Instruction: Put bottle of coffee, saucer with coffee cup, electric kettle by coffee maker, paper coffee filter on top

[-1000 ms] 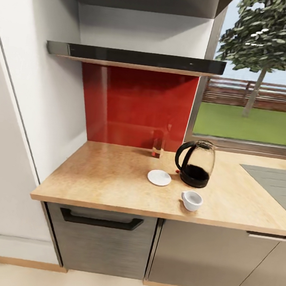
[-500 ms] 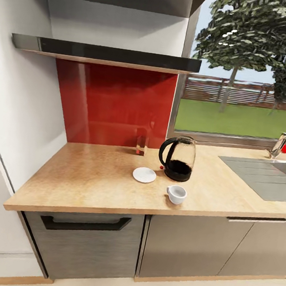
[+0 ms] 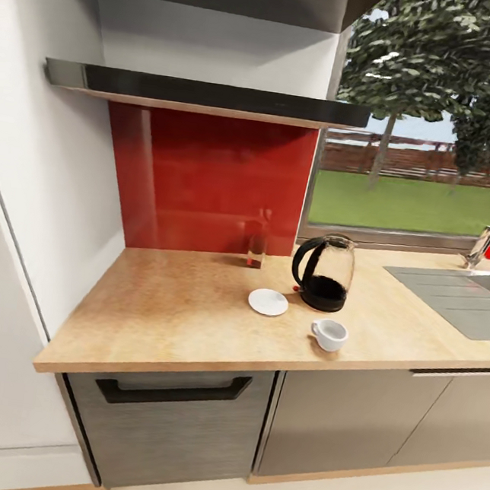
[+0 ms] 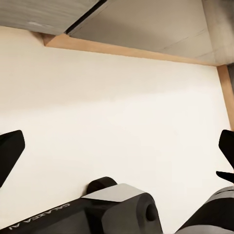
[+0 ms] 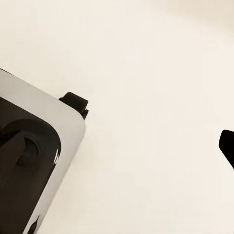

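Note:
The electric kettle (image 3: 324, 272), clear glass with a black handle and dark base, stands on the light-wood kitchen countertop (image 3: 176, 305). Just left of it lies the white saucer (image 3: 268, 302), with nothing on it. The white coffee cup (image 3: 330, 335) stands upright on the wood near the front edge, apart from the saucer. The coffee maker, the bottle of coffee and the paper coffee filter are out of view. My left gripper (image 4: 117, 156) hangs open over the cream floor, with nothing between its fingers. My right gripper (image 5: 117, 151) also hangs over the floor, one fingertip (image 5: 227, 146) far out at the picture's edge.
A small shiny holder (image 3: 256, 250) stands against the red backsplash (image 3: 207, 179). A grey sink (image 3: 476, 300) with a tap (image 3: 484, 247) lies at the right. A dark shelf (image 3: 210, 95) overhangs the counter, a white wall (image 3: 29, 195) closes its left end, and grey cabinet fronts (image 3: 178, 413) stand below.
The head camera has swung, so the whole picture has shifted. Kettle, saucer and cup keep their places on the counter.

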Tool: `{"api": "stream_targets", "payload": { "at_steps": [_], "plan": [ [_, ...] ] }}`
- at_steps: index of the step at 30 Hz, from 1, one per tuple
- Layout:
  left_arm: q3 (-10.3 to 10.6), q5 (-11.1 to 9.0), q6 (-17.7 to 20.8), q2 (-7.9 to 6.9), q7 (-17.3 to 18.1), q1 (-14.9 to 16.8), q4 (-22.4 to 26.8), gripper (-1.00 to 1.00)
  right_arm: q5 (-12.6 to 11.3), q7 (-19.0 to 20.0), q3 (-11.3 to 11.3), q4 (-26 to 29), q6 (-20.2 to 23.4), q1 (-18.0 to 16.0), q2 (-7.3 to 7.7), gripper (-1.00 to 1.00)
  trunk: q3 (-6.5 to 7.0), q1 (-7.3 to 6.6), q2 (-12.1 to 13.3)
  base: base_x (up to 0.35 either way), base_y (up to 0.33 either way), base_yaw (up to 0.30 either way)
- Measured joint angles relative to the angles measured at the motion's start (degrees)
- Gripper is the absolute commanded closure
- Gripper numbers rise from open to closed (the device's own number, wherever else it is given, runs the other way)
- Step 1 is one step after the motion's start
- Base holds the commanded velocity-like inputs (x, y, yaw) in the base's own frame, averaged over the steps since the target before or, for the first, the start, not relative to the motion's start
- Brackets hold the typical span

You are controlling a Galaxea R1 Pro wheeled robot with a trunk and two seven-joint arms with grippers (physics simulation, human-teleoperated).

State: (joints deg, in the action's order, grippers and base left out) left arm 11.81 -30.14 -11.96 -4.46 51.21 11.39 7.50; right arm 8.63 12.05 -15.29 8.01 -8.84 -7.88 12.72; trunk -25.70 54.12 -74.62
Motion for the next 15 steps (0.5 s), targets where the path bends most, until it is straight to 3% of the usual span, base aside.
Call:
{"api": "stream_targets", "payload": {
  "at_steps": [7,15],
  "plan": [
    [-0.06,0.0,0.02,-0.1,-0.05,0.0,-0.07,-1.0,-0.02,0.0,-0.01,0.0,-0.01,0.0,0.0,-1.0,0.0,0.0,0.0,0.0,0.274,-0.001],
    [-0.15,0.01,0.07,-0.53,-0.41,0.0,-0.58,-1.0,-0.07,0.0,0.08,0.0,-0.01,0.0,0.01,-1.0,0.0,0.0,0.0,0.0,0.064,0.0]
  ]
}}
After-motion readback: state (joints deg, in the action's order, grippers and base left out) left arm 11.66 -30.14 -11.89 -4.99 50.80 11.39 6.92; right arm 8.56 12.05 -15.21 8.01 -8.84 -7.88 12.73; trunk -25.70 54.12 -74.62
